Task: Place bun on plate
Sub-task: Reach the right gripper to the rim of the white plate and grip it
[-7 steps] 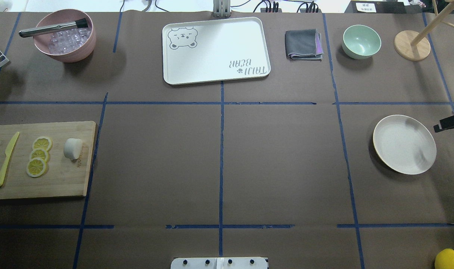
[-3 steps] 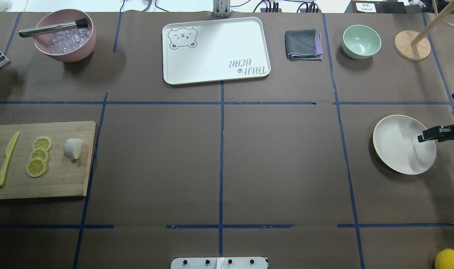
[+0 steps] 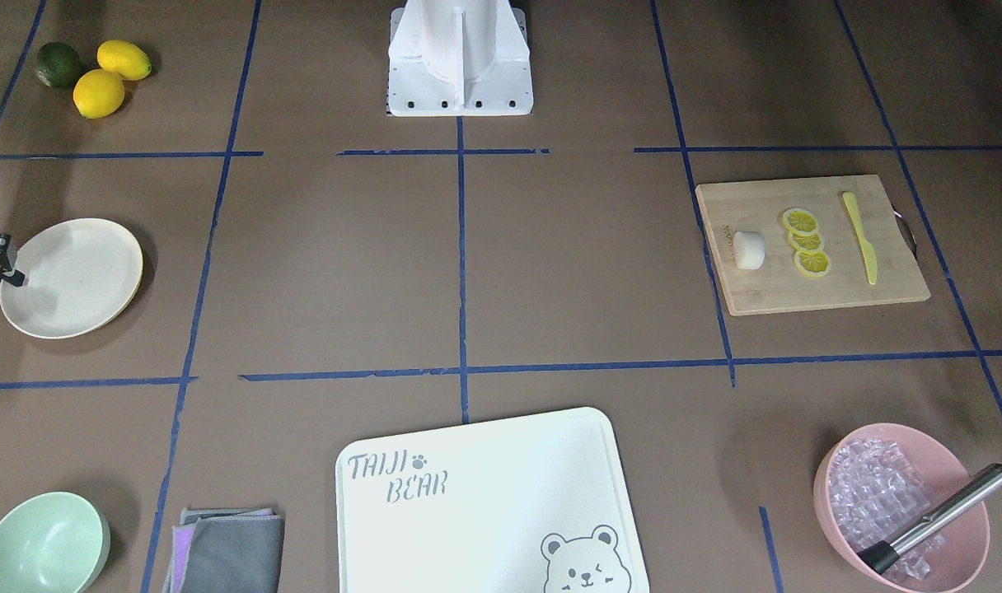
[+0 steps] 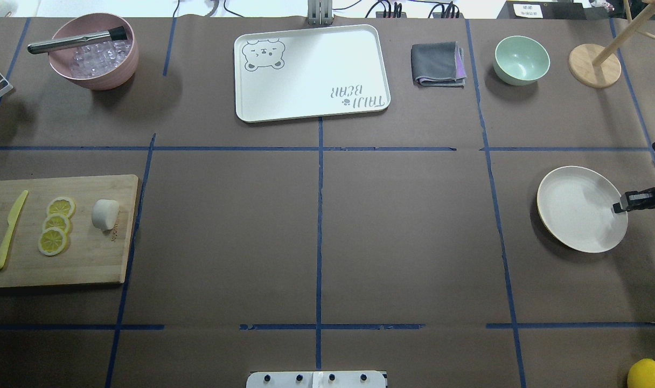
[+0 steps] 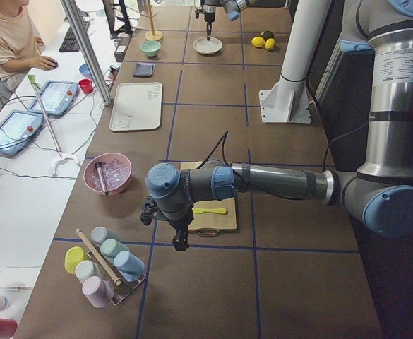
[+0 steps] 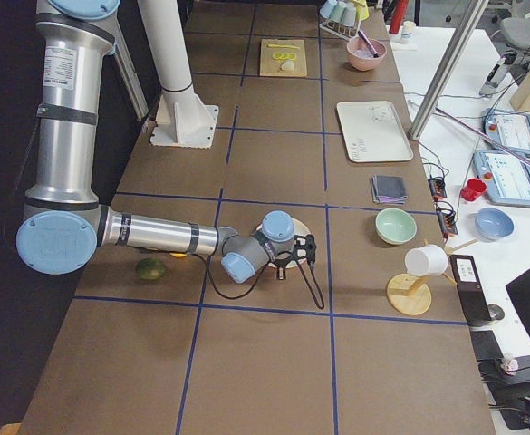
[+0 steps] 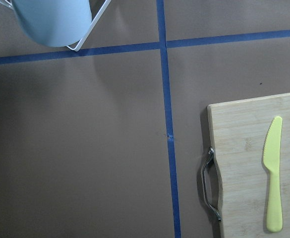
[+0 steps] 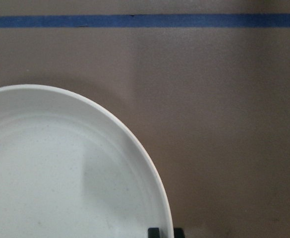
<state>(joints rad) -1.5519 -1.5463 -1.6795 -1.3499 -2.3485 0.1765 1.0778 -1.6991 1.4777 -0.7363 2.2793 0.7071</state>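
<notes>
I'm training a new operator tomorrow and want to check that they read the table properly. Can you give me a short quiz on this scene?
1. True or false: the bun already lies on the plate.
2. Which things lie nearest the bun on the cutting board? A) lemon slices B) ice cubes C) a folded cloth
3. Fill in: the ___ gripper is at the plate's rim.

Key
1. False: the bun is on the cutting board, and the plate is bare.
2. A.
3. Right: the right gripper comes in from the overhead view's right edge.
</notes>
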